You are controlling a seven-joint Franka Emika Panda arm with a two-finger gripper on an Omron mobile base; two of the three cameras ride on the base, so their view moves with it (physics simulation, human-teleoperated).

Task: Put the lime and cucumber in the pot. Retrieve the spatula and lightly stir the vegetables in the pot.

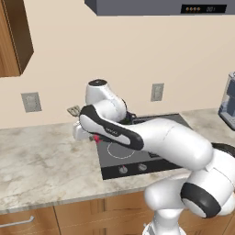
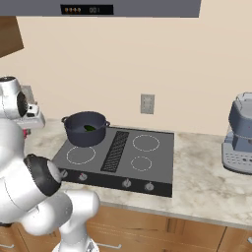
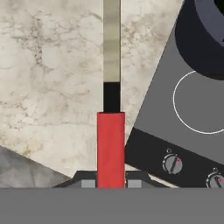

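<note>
The spatula [image 3: 111, 131] is already picked up: the hand [image 3: 111, 183] is clamped tight on its red handle, held up over the table [image 3: 48, 78] just left of the pot [image 2: 85, 129], slotted head pointing away from the robot. The pot sits on the cooktop [image 2: 142, 162]'s back-left burner with something dark green inside, probably the cucumber [image 2: 89, 128]; the lime can't be made out. So the loading looks done, the spatula is fetched, and only stirring looks left.
</note>
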